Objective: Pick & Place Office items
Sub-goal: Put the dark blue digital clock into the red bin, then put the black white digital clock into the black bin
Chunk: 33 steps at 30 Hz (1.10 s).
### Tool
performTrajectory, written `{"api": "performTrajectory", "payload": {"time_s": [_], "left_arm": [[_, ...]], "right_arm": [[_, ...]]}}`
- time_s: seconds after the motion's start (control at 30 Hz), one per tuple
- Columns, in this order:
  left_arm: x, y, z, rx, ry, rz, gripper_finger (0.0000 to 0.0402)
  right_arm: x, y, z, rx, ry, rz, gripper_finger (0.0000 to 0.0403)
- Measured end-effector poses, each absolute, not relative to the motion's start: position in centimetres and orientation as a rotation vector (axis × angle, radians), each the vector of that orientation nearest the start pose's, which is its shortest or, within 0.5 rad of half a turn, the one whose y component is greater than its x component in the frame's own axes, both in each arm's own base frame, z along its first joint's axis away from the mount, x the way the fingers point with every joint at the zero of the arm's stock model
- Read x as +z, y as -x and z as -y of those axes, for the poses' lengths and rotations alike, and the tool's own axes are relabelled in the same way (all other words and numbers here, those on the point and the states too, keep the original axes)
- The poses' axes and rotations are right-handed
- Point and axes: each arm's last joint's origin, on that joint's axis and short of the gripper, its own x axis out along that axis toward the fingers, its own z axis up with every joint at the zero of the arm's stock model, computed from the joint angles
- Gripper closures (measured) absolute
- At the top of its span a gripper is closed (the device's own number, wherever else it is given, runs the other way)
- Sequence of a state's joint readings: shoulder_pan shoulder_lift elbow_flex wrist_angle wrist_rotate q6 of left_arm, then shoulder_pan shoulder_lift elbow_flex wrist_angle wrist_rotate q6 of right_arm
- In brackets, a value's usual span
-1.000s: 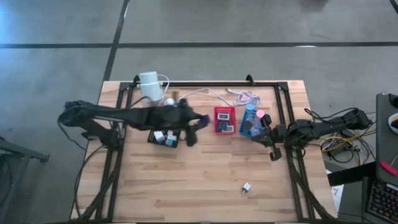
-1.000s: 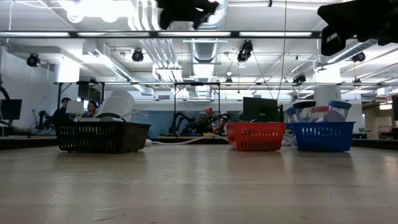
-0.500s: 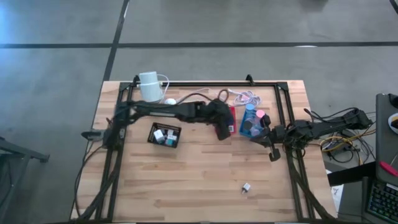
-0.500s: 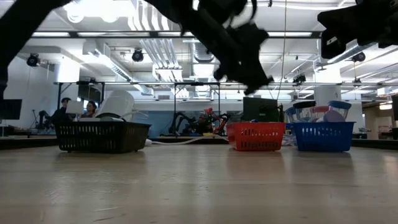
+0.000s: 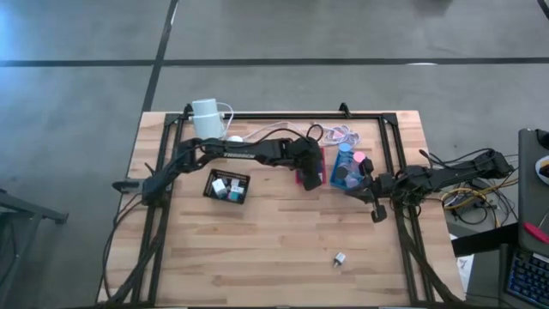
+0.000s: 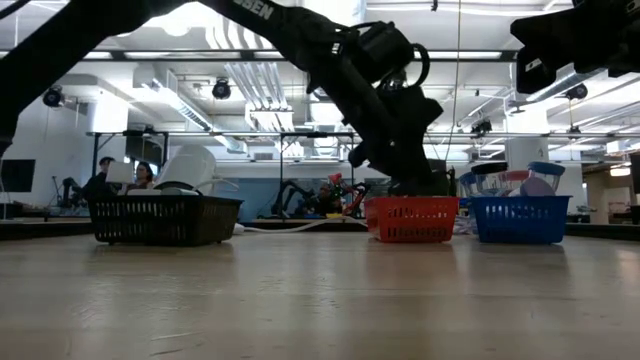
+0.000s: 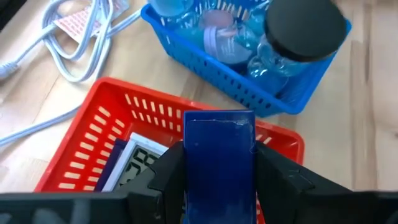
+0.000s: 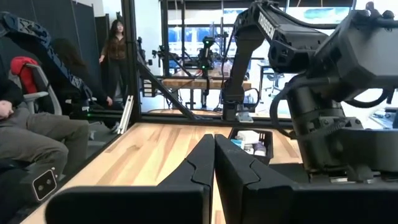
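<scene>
The left gripper (image 7: 219,180) is clamped on a dark blue rectangular piece (image 7: 219,155), one finger pressed to each side, the piece standing upright between them. It hangs right over the red basket (image 7: 87,143), and in the low view the gripper (image 6: 405,178) is down at the basket's rim (image 6: 412,205) with almost no gap showing. Inside the red basket, a white piece with a display (image 7: 140,165) lies flat just beyond the blue one, with a dark blue edge beside it.

Room to move is tight here. The blue basket (image 7: 249,93) sits just beside the red one on the far side, packed with a black-lidded jar (image 7: 303,28) and a pink-topped item (image 7: 219,37), and a white cable (image 7: 74,56) loops on the wood next to both baskets. From above, the left arm stretches across the table's back half to the red basket (image 5: 321,163), with the black basket (image 5: 243,196) of small white and teal pieces (image 5: 225,187) near its elbow. The front half of the table (image 5: 257,257) is open wood, apart from one small white piece (image 5: 340,257) lying alone there.

The right gripper (image 8: 214,158) waits with its fingers pressed together, off at the table's right side (image 5: 376,213) near the blue basket.
</scene>
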<state>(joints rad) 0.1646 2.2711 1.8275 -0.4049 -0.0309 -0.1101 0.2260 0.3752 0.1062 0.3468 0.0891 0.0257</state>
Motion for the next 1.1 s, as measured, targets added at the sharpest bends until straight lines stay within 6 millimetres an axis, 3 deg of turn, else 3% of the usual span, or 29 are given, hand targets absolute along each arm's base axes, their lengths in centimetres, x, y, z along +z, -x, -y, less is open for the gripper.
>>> {"api": "performTrajectory", "payload": {"time_s": [0.1,0.37,0.5,0.7,0.87,0.93,1.1], "left_arm": [[18.1,-49.4,-8.3,0.230,0.163,-0.843,0.0233],[18.6,-49.2,-8.2,0.212,0.167,-0.850,0.0057],[22.0,-48.1,-7.5,0.084,0.214,-0.818,0.0023],[29.3,-44.4,-5.4,-0.075,0.116,-0.675,0.0025],[33.8,-39.0,-3.8,-0.007,0.070,-0.533,0.0048],[34.5,-36.5,-3.6,0.026,0.066,-0.500,0.0074],[33.5,-30.2,-2.8,0.033,0.079,-0.425,0.0183]], "right_arm": [[20.1,-12.0,-2.5,0.138,-0.038,0.075,0.0394],[20.0,-12.0,-2.5,0.139,-0.049,0.074,0.0394],[20.0,-12.0,-2.5,0.140,-0.042,0.070,0.0394],[19.8,-12.0,-2.5,0.141,-0.057,0.044,0.0394],[19.7,-12.0,-2.5,0.146,-0.069,0.041,0.0394],[19.7,-12.0,-2.5,0.147,-0.083,0.035,0.0394],[19.6,-12.0,-2.5,0.149,-0.102,0.029,0.0394]]}}
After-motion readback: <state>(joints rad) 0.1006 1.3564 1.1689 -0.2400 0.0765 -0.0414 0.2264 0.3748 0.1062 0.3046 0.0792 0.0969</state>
